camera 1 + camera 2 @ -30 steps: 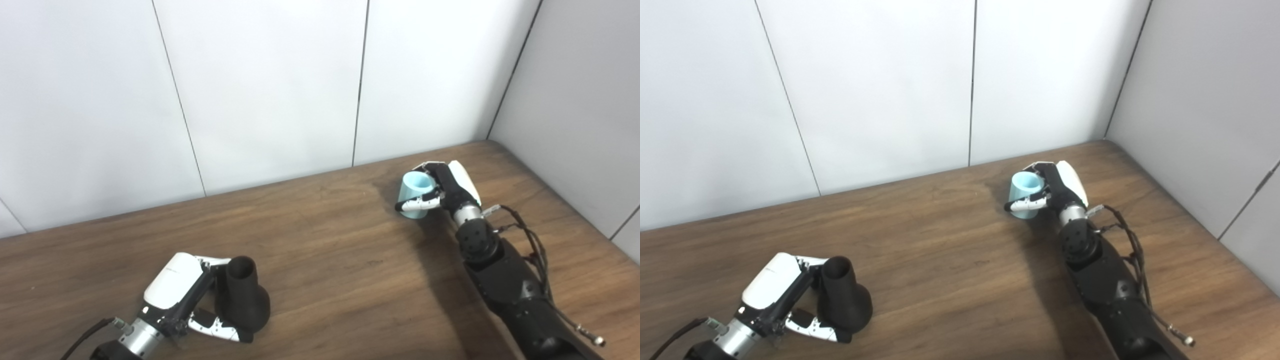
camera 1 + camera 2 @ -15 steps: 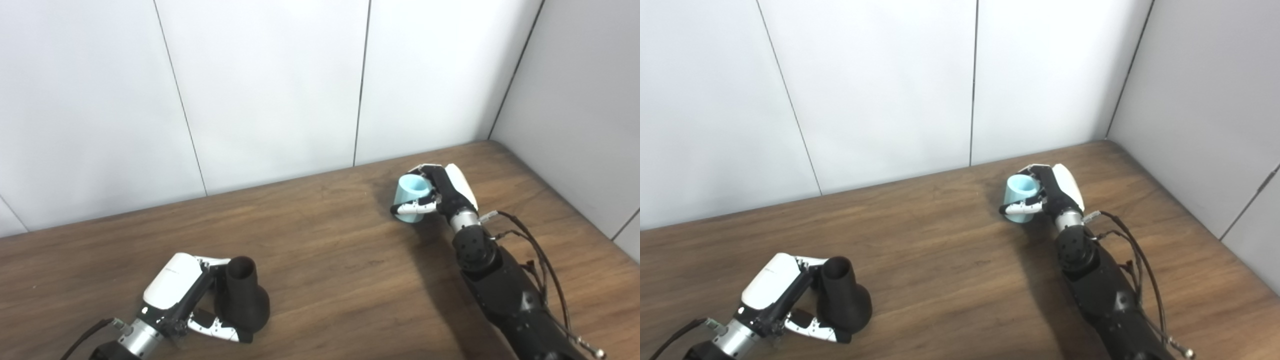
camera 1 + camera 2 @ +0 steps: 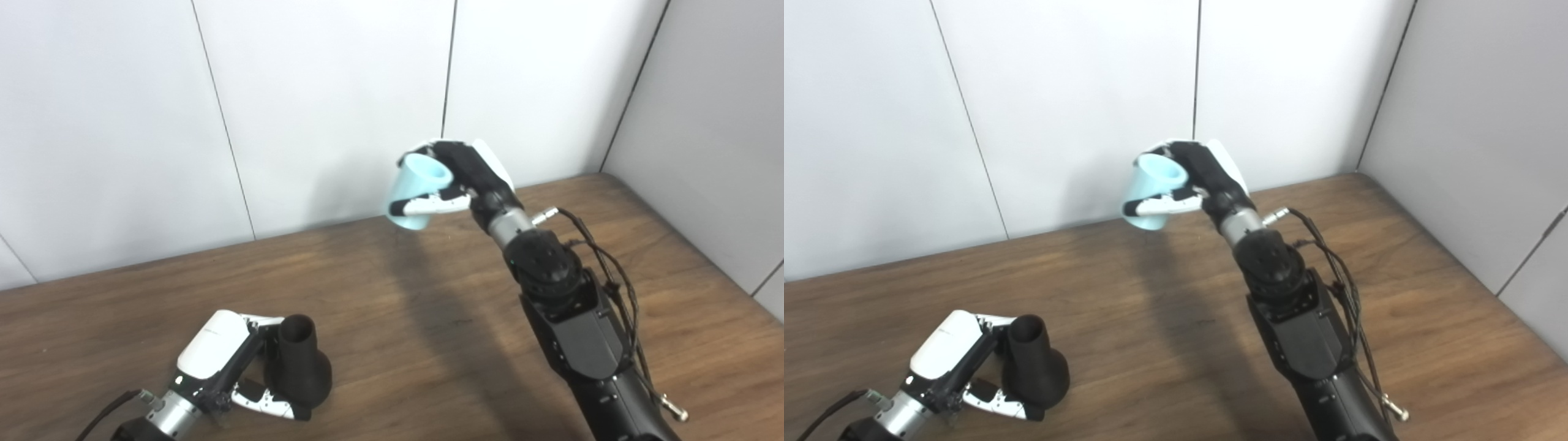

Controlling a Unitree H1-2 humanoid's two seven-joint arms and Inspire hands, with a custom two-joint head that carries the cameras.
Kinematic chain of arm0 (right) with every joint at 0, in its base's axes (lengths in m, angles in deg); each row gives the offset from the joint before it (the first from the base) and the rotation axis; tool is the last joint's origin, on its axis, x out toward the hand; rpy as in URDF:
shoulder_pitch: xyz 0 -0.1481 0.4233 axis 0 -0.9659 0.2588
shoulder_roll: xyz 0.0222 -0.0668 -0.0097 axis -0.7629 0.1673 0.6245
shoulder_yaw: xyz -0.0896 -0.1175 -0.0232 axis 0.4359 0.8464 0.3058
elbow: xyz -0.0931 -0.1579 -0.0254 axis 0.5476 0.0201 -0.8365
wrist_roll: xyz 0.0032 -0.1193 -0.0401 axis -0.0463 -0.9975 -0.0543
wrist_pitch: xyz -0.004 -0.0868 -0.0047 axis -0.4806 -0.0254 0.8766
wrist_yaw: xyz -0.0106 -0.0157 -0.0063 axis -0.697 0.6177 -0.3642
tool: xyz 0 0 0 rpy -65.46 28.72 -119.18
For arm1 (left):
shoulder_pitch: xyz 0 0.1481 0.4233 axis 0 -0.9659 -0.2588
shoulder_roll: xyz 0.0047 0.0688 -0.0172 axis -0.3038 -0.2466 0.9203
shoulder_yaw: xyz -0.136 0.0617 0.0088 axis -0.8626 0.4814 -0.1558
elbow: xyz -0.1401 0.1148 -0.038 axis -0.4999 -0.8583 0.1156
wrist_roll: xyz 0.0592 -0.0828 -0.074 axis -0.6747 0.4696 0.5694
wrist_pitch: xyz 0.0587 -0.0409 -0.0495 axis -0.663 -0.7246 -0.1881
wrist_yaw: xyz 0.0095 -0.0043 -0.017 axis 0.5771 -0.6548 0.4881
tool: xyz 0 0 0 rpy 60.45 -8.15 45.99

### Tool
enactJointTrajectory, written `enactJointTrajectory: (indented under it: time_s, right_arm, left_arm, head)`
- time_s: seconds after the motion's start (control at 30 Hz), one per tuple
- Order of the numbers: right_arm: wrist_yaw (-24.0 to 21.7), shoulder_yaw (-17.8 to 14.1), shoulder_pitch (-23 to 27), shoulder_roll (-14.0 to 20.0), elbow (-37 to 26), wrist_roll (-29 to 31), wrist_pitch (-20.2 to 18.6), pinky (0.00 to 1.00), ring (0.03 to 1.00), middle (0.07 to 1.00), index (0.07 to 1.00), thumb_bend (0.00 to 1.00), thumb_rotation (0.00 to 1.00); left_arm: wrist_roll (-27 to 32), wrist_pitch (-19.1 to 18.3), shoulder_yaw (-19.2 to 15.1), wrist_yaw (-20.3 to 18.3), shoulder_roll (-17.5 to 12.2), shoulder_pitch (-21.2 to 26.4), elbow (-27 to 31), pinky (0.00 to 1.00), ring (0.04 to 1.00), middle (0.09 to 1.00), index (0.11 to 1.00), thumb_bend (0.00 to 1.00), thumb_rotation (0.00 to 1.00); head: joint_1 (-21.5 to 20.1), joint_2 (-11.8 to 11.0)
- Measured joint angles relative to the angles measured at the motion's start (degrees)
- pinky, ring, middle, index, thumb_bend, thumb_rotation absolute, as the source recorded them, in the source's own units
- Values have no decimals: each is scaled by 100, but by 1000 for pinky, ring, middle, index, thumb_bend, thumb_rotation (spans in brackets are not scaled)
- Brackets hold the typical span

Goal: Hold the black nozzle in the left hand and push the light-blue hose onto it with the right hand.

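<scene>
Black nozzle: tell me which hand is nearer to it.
Left. The left hand has its fingers around the black nozzle; the right hand holds the light-blue hose raised, near the centre.

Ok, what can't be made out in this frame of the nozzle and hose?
- Black nozzle: left side, both views, hidden by the left hand.
- Light-blue hose: far side hidden by the right hand; lower opening faces away.
- Left forearm: cut off by the bottom edge.
</scene>
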Motion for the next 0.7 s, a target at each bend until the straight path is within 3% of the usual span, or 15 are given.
enactJointTrajectory:
  time_s: [0.37, 0.53, 0.7]
  right_arm:
    - [-1104, 87, 52, -660, -593, -64, -142, 307, 398, 480, 522, 517, 0]
    - [-1698, 35, 0, -986, -737, -442, -142, 312, 406, 477, 516, 518, 0]
    - [-2284, -70, -82, -1370, -750, -1008, -142, 333, 412, 473, 516, 519, 0]
  left_arm:
    - [-347, -5, -482, -353, 327, -93, 6, 316, 373, 435, 507, 522, 0]
    - [-465, -140, -727, -547, 466, -213, 155, 301, 358, 426, 506, 521, 0]
    - [-633, -234, -841, -590, 570, -256, 202, 305, 372, 445, 502, 523, 0]
  head:
    - [1115, 246]
    - [1635, 343]
    - [1802, 378]
